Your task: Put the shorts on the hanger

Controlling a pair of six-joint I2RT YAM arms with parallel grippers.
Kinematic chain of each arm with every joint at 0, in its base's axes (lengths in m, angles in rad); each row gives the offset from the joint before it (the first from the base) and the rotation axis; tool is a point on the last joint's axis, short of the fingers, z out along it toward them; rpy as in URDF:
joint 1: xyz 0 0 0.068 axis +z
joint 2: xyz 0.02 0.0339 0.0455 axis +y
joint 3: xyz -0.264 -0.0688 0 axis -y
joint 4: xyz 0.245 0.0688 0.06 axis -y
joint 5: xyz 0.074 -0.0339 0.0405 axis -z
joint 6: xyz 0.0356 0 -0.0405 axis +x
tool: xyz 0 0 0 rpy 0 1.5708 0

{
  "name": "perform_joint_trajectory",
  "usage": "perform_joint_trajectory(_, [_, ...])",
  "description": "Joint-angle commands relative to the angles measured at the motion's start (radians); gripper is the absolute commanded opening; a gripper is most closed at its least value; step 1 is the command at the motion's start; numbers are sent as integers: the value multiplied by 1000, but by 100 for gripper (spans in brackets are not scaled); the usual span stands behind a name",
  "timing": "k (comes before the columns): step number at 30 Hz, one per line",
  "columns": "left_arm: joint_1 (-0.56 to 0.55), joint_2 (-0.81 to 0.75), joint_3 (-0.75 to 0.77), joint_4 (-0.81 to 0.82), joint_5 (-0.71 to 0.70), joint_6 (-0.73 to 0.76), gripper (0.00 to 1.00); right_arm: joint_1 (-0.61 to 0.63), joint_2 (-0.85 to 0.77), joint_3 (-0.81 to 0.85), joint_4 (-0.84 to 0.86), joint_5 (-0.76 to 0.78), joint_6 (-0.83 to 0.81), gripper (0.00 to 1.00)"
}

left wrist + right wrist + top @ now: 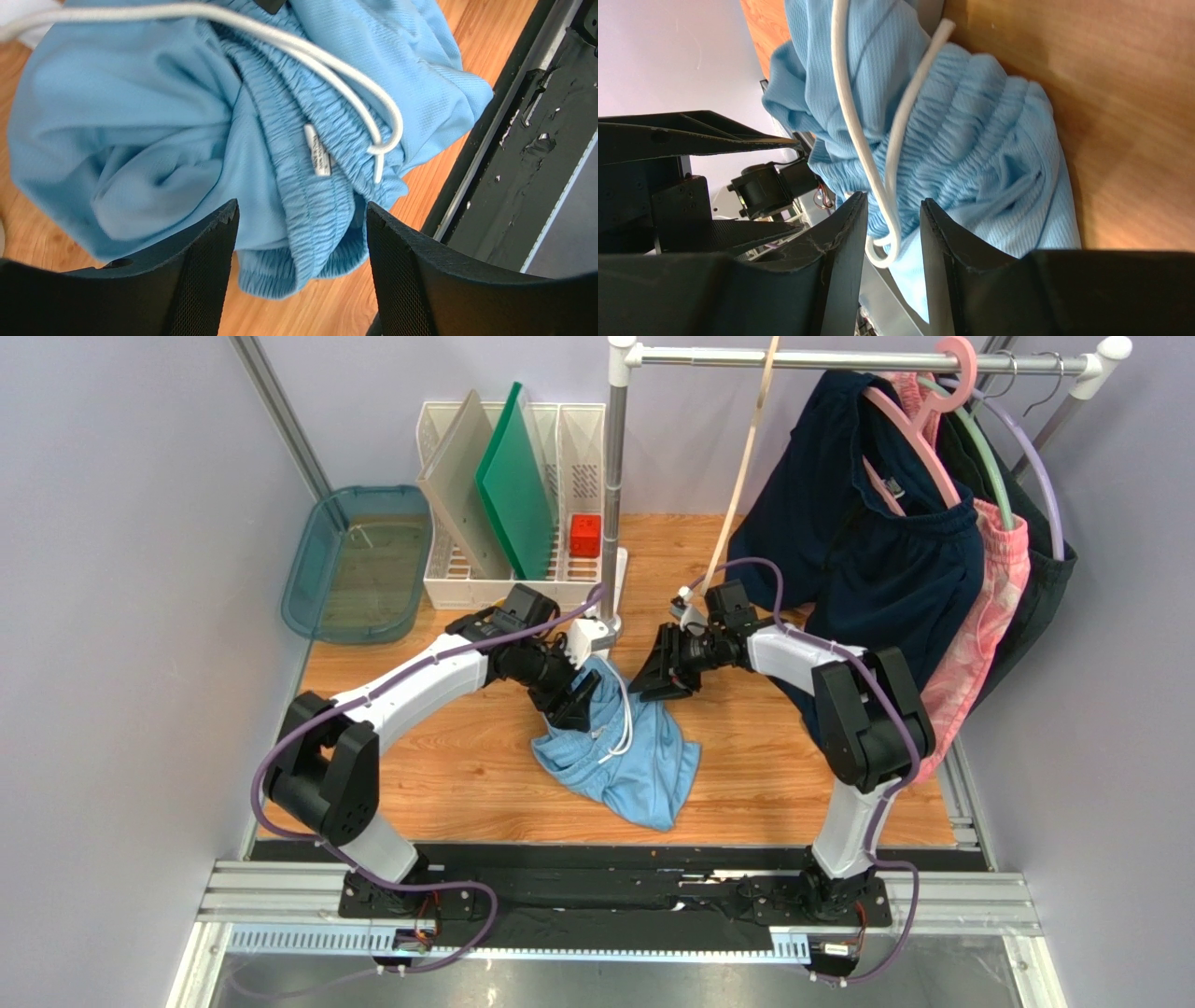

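Note:
The light blue shorts (629, 753) lie in a heap on the wooden table, their white drawstring (330, 70) looped across the gathered waistband (319, 210). My left gripper (572, 703) hovers at the heap's left upper edge. Its jaws are open (302, 217), with the waistband below the gap and touching neither finger. From the right, my right gripper (659, 681) faces the shorts. It is open (892, 210) by a narrow gap, and the drawstring loop (882, 255) lies on the shorts beyond the fingertips. A pale beige strap runs past the rail, slanting down toward the right wrist.
A white rack (449, 588) with grey and green boards and a red block (585, 534) stands at the back, with a teal tray (358, 560) to its left. On the rail (856, 357) hang a navy garment (870, 546), a pink patterned one (989, 616) and a pink hanger (926, 420). The rail post (615, 476) stands behind the grippers.

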State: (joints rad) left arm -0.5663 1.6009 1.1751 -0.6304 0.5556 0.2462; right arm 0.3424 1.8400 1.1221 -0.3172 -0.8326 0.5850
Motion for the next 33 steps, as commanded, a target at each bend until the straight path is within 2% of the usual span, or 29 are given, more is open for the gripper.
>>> perform_joint_trajectory(1, [48, -85, -28, 32, 3, -41, 72, 30, 34, 77, 81, -28, 49, 39])
perform_joint_trajectory(7, [94, -127, -45, 1, -8, -27, 72, 47, 73, 87, 87, -26, 55, 37])
perform_joint_trajectory(9, [106, -134, -45, -11, -8, -22, 72, 49, 74, 77, 90, -40, 52, 33])
perform_joint_trajectory(10, [109, -137, -43, -15, -8, -18, 72, 50, 70, 70, 92, -45, 53, 30])
perform_joint_trajectory(11, [112, -139, -45, -23, -10, -13, 72, 49, 59, 55, 95, -55, 52, 21])
perform_joint_trajectory(12, [117, -140, -42, -26, -8, -9, 72, 49, 50, 42, 95, -62, 50, 16])
perform_joint_trajectory(20, [135, -167, -54, -40, -5, 4, 72, 47, -166, -30, -3, -105, -37, 1])
perform_joint_trajectory(26, [148, -220, -54, -29, 67, 8, 72, 87, -364, -155, -57, -180, -79, 0])
perform_joint_trajectory(31, [146, -266, -48, -28, 99, 68, 73, 204, -545, -283, -175, -177, -216, 0])
perform_joint_trajectory(33, [146, -274, -49, -41, 116, 99, 73, 239, -588, -323, -209, -146, -250, 4])
